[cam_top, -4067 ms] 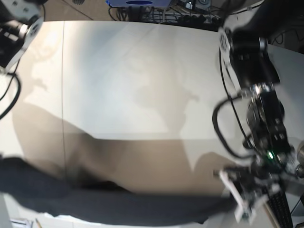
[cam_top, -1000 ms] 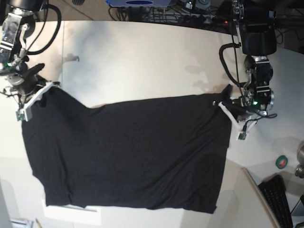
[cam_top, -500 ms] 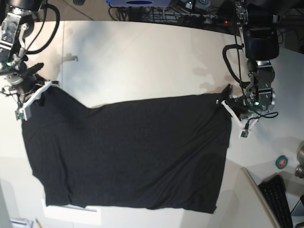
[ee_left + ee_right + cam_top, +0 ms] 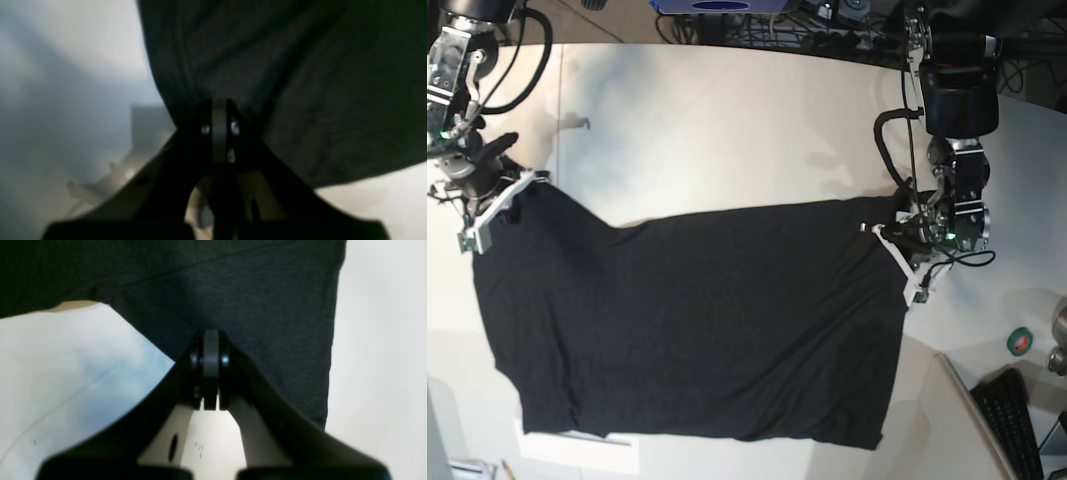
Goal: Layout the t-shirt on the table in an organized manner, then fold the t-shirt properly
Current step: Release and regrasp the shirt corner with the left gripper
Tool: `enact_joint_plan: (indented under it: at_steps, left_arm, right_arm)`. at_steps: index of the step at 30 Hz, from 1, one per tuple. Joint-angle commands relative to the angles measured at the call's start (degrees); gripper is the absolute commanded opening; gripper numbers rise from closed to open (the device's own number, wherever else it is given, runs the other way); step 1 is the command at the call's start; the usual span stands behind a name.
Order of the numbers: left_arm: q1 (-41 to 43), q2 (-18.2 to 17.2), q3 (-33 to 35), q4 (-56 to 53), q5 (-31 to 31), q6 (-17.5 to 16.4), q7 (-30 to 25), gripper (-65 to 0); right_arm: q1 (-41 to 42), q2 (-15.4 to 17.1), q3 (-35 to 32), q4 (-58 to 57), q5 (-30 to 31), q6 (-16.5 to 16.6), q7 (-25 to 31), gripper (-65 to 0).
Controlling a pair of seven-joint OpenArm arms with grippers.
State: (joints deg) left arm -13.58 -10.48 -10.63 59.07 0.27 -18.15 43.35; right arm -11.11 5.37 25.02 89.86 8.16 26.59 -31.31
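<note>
— Where do we have the t-shirt [image 4: 697, 320]?
— Spread on the tabletop [image 4: 727, 130], long axis nine to three, clear of the six o'clock edge.
— Our fingers?
— Left fingers [image 4: 897, 228] clamp its three o'clock corner, right fingers [image 4: 509, 188] its nine o'clock corner.

My left tool [image 4: 897, 235] has slid inward, dragging its corner of the t-shirt [image 4: 697, 320] and narrowing that edge.

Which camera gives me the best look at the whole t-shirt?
The base view: it shows the t-shirt spread across the table, edge to edge. Each wrist view shows only a close patch of black fabric pinched in shut jaws.
</note>
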Motion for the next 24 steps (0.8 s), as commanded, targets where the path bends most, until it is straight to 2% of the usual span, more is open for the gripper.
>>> enact_joint_plan:
  at_steps: [1,5,8,14,18,22,24]
  left_arm:
    - [-1.9,-0.3,1.3,-0.4,-0.2,0.2,-1.4,-65.0]
    - [-2.0,-0.6,3.6,-4.8,0.3,0.4,-6.6,-65.0]
    - [-3.3,-1.8,3.6,-7.9,0.3,0.4,-8.4,-65.0]
    - [-7.6,-4.1,3.8,-11.1,0.4,0.4,-9.0,-65.0]
    - [-9.5,-4.1,3.8,-11.0,0.1,0.4,-8.9,-65.0]
    - [-7.7,-3.9,3.3,-6.4,-0.4,0.3,-8.4,-65.0]
    - [-4.6,-4.0,2.2,-2.1,-1.9,0.3,-5.5,-65.0]
  right_arm:
    - [0.7,0.5,0.2,0.9,0.6,0.0,1.3,-65.0]
    - [0.7,0.5,0.1,0.9,0.6,0.0,1.4,-65.0]
    - [0.6,0.6,0.2,0.9,0.6,0.0,1.4,-65.0]
    - [0.3,0.6,0.2,0.9,0.6,0.0,1.4,-65.0]
    - [0.3,0.6,0.3,0.9,0.6,0.0,1.3,-65.0]
    - [0.3,0.6,0.3,0.9,0.6,0.0,1.3,-65.0]
    - [0.2,0.7,0.3,0.9,0.6,0.0,1.3,-65.0]
